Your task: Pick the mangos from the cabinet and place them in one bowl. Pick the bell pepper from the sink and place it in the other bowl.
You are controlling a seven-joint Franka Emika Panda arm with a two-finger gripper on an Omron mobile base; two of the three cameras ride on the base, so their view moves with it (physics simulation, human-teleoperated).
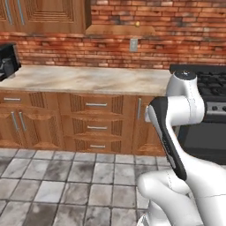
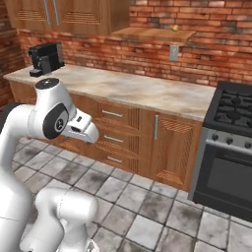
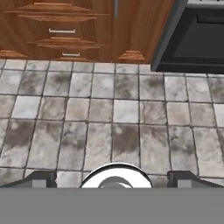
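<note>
One small orange-yellow mango [image 1: 137, 24] [image 2: 174, 28] lies on the plain wooden shelf board of the brown wall cabinet [image 1: 119, 30] [image 2: 152, 33], high against the brick wall. My gripper [image 3: 113, 180] is open, far below the shelf. It points down at the tiled floor in front of the drawers, with nothing between its fingertips [image 3: 41, 179]. My white arm is folded close to the base in both base views. The bowls, the sink and the bell pepper are out of view.
A marble counter [image 1: 88, 79] [image 2: 128, 88] runs over wooden drawers [image 1: 96, 104] [image 3: 61, 30]. A black coffee machine [image 1: 6, 62] [image 2: 45, 58] stands at its left end. A black stove with an oven [image 1: 212, 84] [image 2: 231, 147] [image 3: 197, 35] stands at the right.
</note>
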